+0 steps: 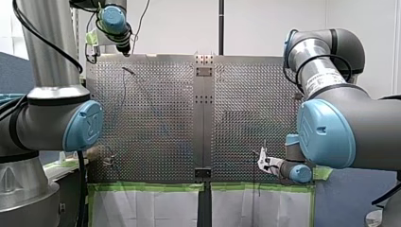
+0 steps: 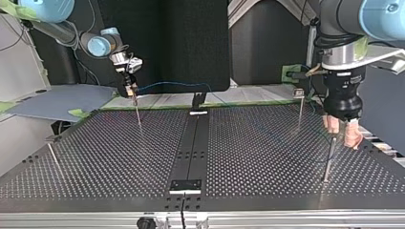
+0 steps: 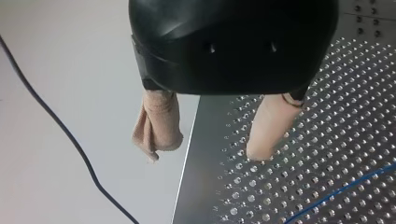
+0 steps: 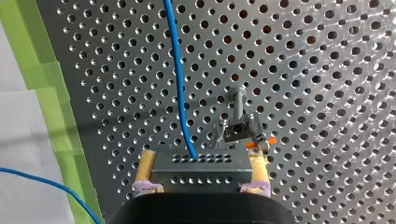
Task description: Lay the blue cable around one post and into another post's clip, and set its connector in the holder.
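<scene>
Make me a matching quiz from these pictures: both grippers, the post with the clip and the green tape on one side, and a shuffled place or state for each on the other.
Things:
1. my left gripper
2. my right gripper
3. clip post
4. green tape

Places or states:
A. runs along the table edge
B. open, nothing between its fingers
C. shut on the connector
D. stands just ahead of my right gripper, beside the blue cable

Pairs: 1-B, 2-C, 3-D, 4-A.
</scene>
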`<action>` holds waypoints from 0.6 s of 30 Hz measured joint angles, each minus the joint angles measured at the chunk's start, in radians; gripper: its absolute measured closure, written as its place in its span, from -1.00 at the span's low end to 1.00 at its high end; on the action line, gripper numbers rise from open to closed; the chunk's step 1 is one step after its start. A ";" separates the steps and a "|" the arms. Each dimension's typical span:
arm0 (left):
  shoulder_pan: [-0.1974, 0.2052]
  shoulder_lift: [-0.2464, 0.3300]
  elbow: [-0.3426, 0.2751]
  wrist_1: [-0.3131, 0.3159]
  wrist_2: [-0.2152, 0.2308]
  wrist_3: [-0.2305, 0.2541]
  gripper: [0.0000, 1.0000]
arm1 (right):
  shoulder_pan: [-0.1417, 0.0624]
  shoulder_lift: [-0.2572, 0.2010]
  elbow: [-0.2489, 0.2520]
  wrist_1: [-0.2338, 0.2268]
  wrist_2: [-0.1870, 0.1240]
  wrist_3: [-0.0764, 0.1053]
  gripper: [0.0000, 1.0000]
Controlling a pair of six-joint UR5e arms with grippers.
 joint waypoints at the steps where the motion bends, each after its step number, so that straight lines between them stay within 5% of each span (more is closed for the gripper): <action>1: -0.001 0.000 0.000 0.000 -0.001 0.010 -1.00 | 0.000 0.000 0.000 0.000 0.000 0.000 1.00; 18: -0.018 -0.001 -0.001 0.000 -0.005 0.151 -1.00 | 0.004 0.000 0.000 0.002 0.000 -0.001 1.00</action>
